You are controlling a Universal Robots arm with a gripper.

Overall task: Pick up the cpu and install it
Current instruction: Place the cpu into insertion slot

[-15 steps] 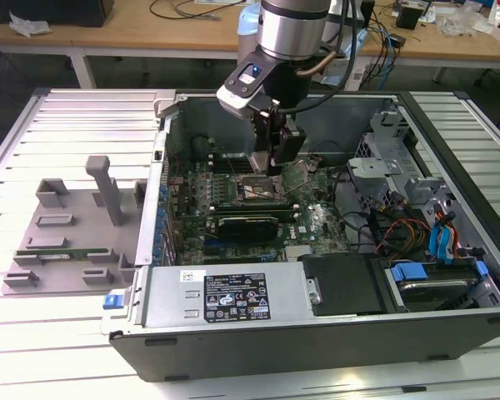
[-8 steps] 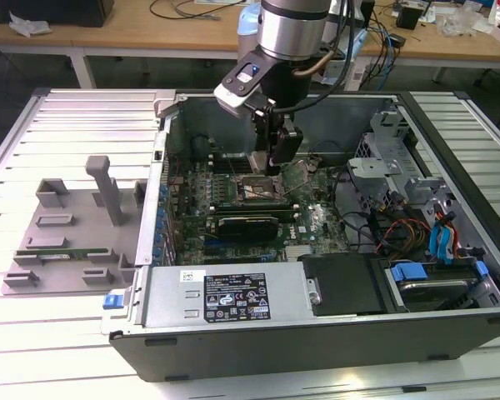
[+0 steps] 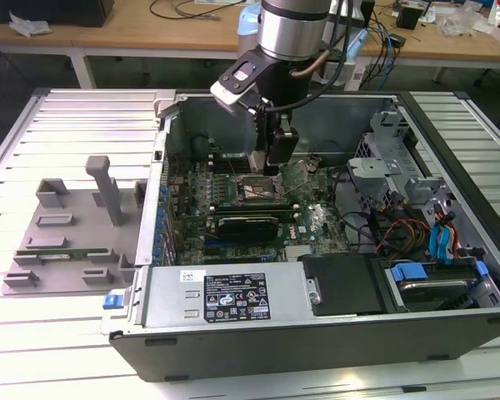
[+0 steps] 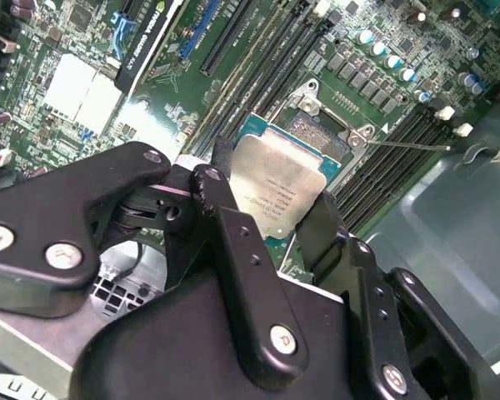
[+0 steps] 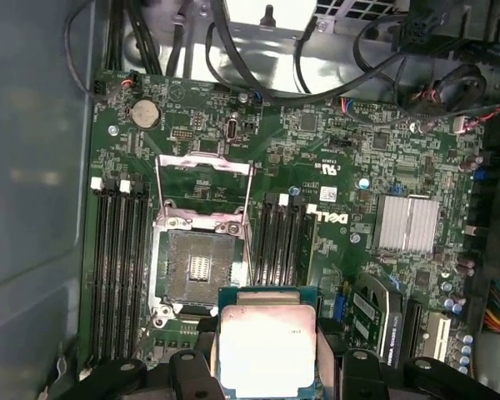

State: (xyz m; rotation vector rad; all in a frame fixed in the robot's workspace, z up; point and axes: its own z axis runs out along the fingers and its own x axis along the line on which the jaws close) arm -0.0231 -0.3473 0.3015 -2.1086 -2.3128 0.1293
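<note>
The cpu [image 5: 267, 346], square with a shiny silver-grey top, is held face-up in the gripper [image 4: 271, 204] close by the open socket [image 5: 198, 267].

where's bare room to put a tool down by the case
Bare slatted table lies at the exterior view's left, on the near and far sides of the grey tray. Inside the case is crowded: the hand holds the cpu over the board.

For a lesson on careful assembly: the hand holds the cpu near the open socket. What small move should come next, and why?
Probably nudge the cpu across until it sits squarely over the empty socket. In the first wrist view the hand grips it offset from the socket, whose frame stands open.
</note>
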